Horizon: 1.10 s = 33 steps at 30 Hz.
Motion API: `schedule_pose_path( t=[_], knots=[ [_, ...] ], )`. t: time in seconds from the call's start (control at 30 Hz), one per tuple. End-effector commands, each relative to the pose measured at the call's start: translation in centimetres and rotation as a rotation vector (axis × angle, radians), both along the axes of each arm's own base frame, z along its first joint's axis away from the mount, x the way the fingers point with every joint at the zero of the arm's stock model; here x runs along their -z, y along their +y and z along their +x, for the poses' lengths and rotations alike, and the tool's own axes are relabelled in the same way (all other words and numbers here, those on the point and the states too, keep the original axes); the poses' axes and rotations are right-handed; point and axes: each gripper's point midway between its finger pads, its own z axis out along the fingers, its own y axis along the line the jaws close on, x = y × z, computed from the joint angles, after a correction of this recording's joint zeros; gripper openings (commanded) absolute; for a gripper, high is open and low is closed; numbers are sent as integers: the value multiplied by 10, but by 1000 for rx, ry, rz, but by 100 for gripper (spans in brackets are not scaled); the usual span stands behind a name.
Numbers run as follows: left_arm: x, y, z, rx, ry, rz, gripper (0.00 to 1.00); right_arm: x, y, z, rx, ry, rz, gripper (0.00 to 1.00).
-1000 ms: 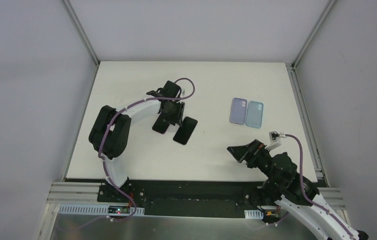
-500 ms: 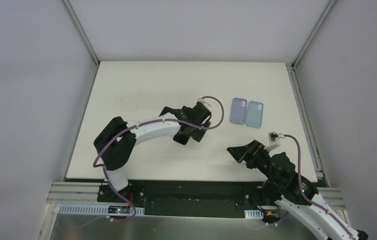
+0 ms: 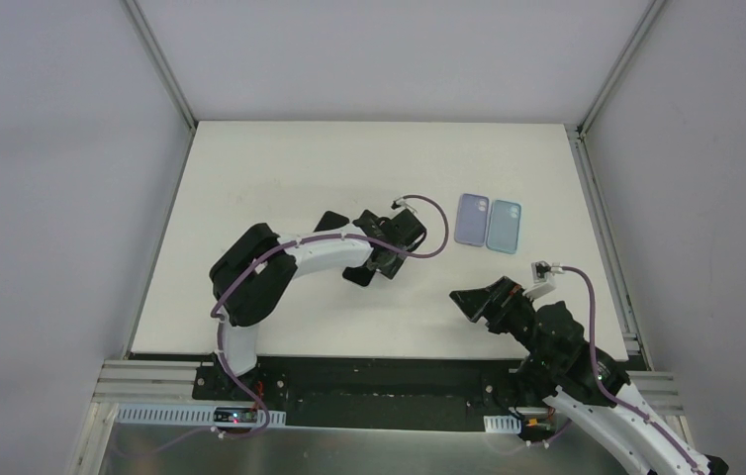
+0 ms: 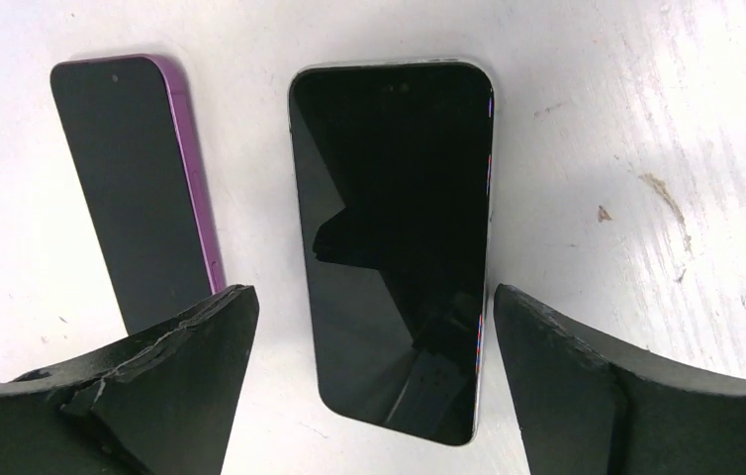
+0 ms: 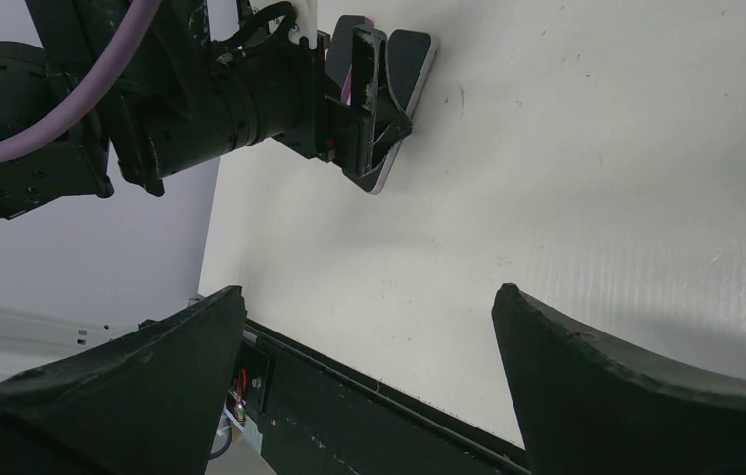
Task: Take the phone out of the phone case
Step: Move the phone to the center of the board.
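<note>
Left gripper (image 4: 374, 295) hangs with jaws spread wide either side of the bare dark phone (image 4: 394, 237) lying flat on the table (image 4: 587, 119), gripping nothing, the 2 cases (image 3: 471, 219) well apart to its right, and the right gripper (image 5: 369, 292) gapes empty too.

Glossy black phone (image 4: 394, 247) on a matt, scuffed white table (image 4: 587, 119).

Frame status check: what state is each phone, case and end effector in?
silver phone: uncased, face up, screen dark.
purple phone: uncased, face up, screen dark.
lavender case: empty, flat.
blue case: empty, flat.
left end effector: open, straddling silver phone.
right end effector: open, empty.
</note>
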Motion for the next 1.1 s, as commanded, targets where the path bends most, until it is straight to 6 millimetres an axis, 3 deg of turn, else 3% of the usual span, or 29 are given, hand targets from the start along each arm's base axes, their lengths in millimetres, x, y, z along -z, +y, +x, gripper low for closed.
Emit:
schedule_pose_path(
  t=[0.0, 0.43, 0.63, 1.07],
  knots=[
    [-1, 5, 6, 5, -35, 75, 89, -16, -3, 2, 14, -50, 35, 99],
    [5, 28, 16, -3, -36, 158, 72, -16, -4, 2, 19, -48, 32, 99],
    [7, 45, 21, -28, -21, 173, 70, -15, -4, 2, 19, -47, 37, 99],
    [0, 52, 36, -60, -39, 172, 70, -13, -6, 2, 28, -43, 34, 99]
  ],
)
